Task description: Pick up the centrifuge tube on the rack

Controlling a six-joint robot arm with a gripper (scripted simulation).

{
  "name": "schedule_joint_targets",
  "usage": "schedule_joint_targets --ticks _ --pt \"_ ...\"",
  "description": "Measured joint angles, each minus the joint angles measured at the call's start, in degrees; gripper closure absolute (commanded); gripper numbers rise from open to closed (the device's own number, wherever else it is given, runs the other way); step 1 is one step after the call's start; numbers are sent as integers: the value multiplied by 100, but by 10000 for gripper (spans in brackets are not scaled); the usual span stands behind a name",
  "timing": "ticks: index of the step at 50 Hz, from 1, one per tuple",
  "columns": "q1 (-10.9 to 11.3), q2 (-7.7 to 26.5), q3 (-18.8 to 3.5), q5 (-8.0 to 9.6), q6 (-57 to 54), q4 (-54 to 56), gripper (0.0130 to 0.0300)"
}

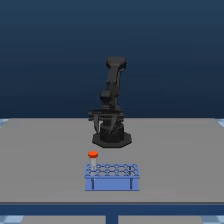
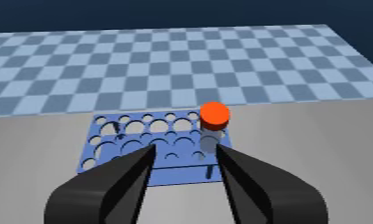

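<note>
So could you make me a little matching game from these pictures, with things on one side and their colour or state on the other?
Things:
1. the centrifuge tube's cap
2. the rack
3. the gripper
4. the table

Descriptions:
A. light blue, with round holes in its top
B. plain grey and flat
C. orange-red and round
D. black, fingers apart, holding nothing

Pairs: 1-C, 2-A, 3-D, 4-B

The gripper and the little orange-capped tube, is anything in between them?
No. In the wrist view the open gripper faces the centrifuge tube with only the rack and its empty holes between.
</note>
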Motion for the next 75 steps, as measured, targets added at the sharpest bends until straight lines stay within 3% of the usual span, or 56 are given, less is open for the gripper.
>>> schedule_joint_targets --ticks 26,45,58,75 --pt "-254 452 -227 -275 1060 -1160 130" --pt "-493 999 -550 -540 1208 -1467 130" --pt "-654 1433 -843 -716 1461 -1889 130" --pt "-865 2138 -1405 -933 1984 -2663 130"
